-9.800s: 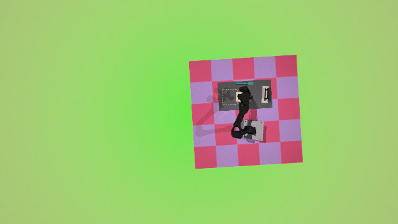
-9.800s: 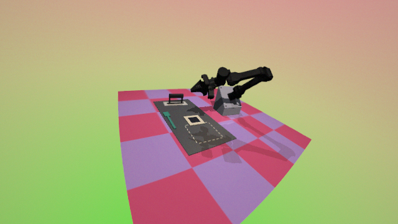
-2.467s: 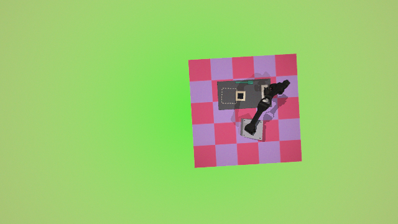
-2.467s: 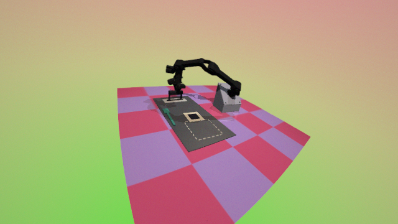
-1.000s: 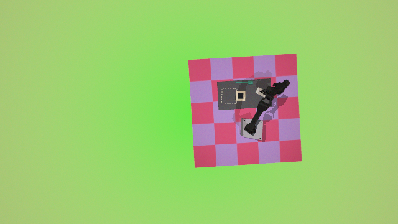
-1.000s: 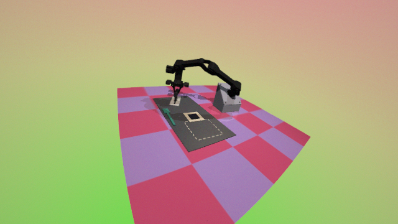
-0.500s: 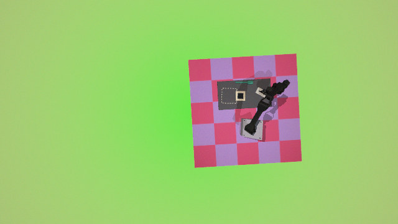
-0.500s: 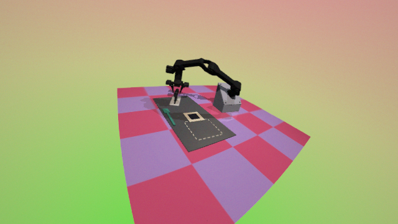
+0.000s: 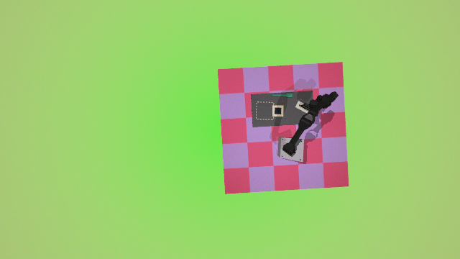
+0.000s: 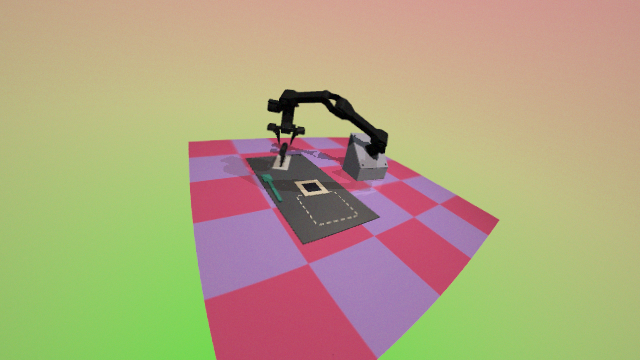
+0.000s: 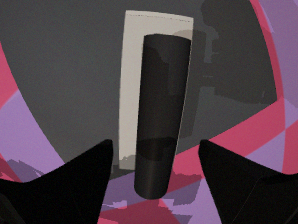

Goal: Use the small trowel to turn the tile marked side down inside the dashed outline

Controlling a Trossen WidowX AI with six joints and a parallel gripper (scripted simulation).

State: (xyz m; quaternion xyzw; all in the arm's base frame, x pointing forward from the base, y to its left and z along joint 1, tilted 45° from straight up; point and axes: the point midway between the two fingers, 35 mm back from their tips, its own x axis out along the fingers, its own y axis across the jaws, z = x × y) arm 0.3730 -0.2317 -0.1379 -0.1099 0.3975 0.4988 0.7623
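The trowel, with a cream blade (image 9: 299, 105) (image 10: 277, 164) (image 11: 129, 75) and a thick dark handle (image 11: 162, 90), rests on the mat's far end from the outline. The gripper (image 10: 284, 144) (image 11: 156, 142) is open. Its fingers stand on both sides of the handle's end, with a gap at each side. The tile (image 9: 277, 110) (image 10: 311, 187), cream with a dark square in the middle of its upper face, lies flat on the mat between the trowel and the dashed outline (image 9: 256, 111) (image 10: 320, 224). It sits at the outline's edge, not inside it. Its underside is hidden.
The dark grey mat (image 9: 259, 124) (image 10: 305, 235) (image 11: 75, 75) lies on the checkered table (image 9: 235, 180) (image 10: 250, 265). A teal tool (image 9: 290, 95) (image 10: 273, 187) lies along one long edge of the mat. The arm's grey base (image 9: 296, 156) (image 10: 371, 173) stands beyond the opposite edge.
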